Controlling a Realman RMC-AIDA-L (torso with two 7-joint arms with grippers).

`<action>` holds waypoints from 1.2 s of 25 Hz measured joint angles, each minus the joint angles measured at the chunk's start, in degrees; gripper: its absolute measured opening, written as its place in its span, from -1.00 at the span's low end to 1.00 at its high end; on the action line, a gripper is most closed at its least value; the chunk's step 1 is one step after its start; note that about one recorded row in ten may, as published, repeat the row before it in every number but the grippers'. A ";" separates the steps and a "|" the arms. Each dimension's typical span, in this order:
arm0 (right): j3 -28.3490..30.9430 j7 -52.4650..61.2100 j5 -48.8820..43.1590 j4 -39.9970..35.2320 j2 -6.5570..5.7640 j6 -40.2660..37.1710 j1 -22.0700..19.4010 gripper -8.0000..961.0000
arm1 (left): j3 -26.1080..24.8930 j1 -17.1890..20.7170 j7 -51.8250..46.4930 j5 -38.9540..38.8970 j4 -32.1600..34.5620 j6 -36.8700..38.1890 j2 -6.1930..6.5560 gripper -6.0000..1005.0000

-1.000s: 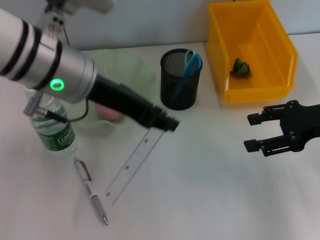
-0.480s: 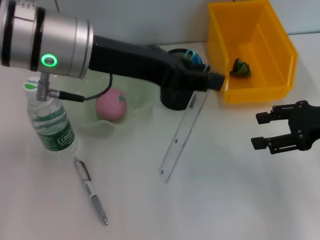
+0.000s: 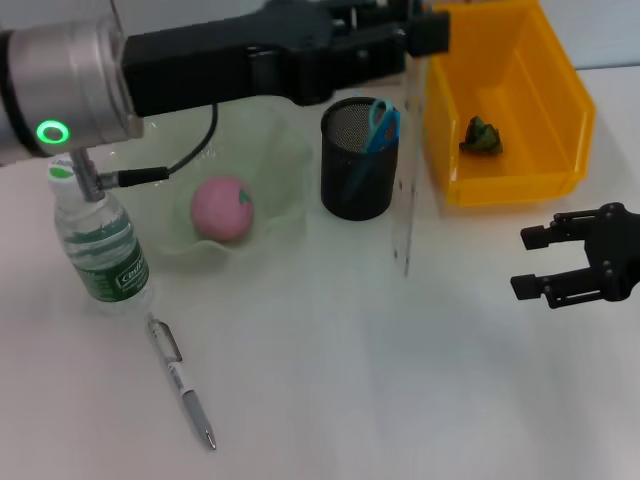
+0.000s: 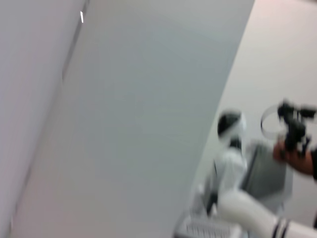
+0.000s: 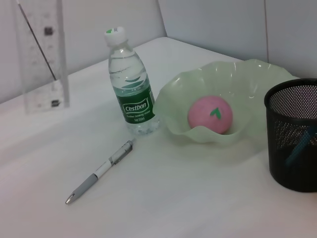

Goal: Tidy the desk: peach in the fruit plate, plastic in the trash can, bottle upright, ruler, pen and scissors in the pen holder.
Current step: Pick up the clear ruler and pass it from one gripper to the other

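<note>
Left gripper (image 3: pixel 425 35), arm extended high beside the holder (image 3: pixel 358 160), grips a hanging ruler (image 3: pixel 407 170); right gripper (image 3: pixel 540 262) open, well apart.

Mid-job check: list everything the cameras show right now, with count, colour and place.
Clear plastic ruler: 1, hanging upright from the left gripper, beside the holder.
Black mesh pen holder: 1, centre.
Blue-handled scissors: 1, in the holder.
Pink peach: 1, in the pale green fruit plate.
Clear water bottle: 1, green label, upright.
Silver pen: 1, lying on the white desk.
Yellow bin: 1, holding green plastic scrap.
Left gripper: above the holder.
Right gripper: open, idle.
</note>
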 joint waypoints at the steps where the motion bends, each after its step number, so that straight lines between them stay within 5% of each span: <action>1: 0.01 0.01 -0.05 0.00 -0.06 0.00 0.04 0.61 | 0.23 0.30 1.90 -1.88 -1.13 -0.22 -0.01 -0.20; 13: -0.26 0.57 -2.23 0.00 -0.30 -0.33 1.31 0.61 | 8.63 1.62 31.01 -28.10 -20.79 -0.55 -0.13 -0.20; 20: -0.45 0.98 -2.81 0.00 0.20 -0.46 2.21 0.61 | 21.73 2.72 47.60 -45.15 -26.31 -1.82 -0.13 -0.20; 30: 0.12 -3.84 2.30 -0.05 2.83 -0.45 1.50 0.61 | 42.82 6.34 69.14 -70.25 -26.63 -9.24 -0.20 -0.20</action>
